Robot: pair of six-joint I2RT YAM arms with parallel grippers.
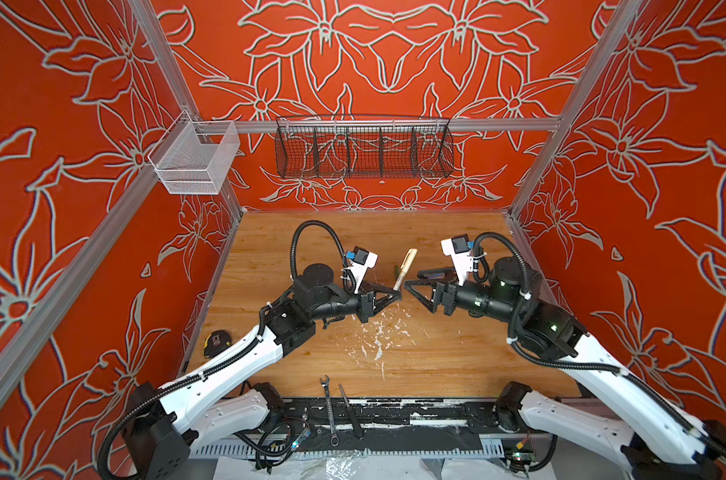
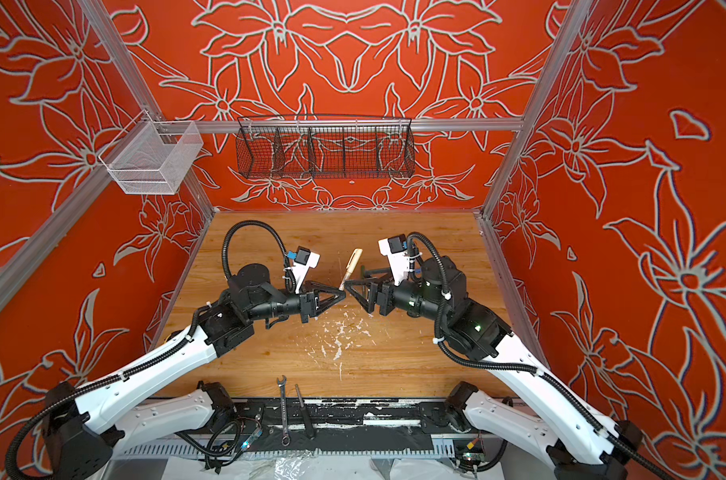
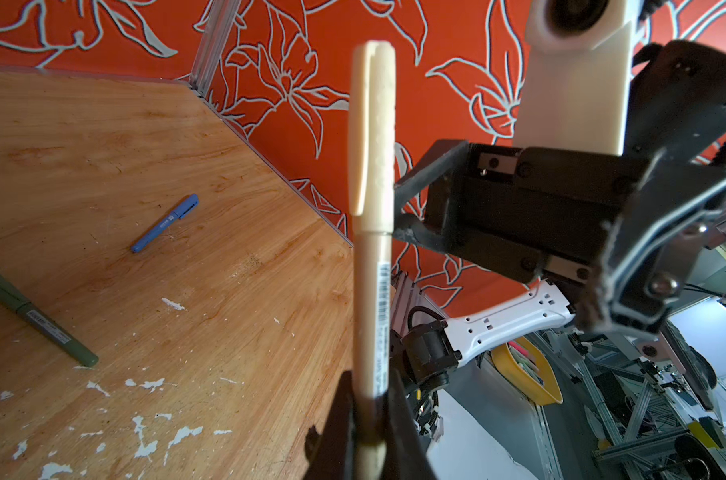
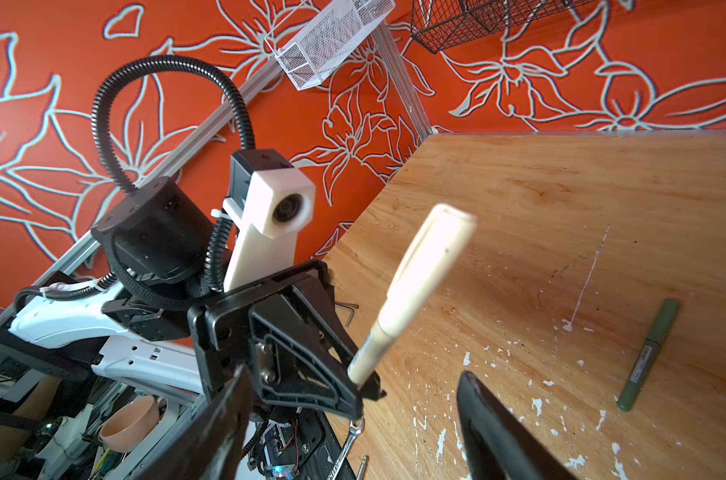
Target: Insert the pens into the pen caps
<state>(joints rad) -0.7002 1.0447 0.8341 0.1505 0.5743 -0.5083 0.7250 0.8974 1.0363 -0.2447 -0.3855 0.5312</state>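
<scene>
Judging cap [image 3: 371,137] seated on tan pen [image 3: 371,316]: draw right tool [image 1: 412,279], jaws spread, straight off, no sideways knock. Left tool [image 1: 398,293] pinching tan pen's tail, clear of worktop [image 3: 104,145]. Right tool just beside tan pen at cap's base. Blue pen [image 3: 165,223], green pen [image 3: 37,318]: on worktop, well apart from tan pen.

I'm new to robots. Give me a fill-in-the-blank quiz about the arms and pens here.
1. The left gripper holds the tan pen, with its cream ___ on the far end.
2. The right gripper holds nothing; its jaws are ___.
3. The blue pen and the green pen lie on the wooden ___.
Missing words: cap, open, table.
</scene>
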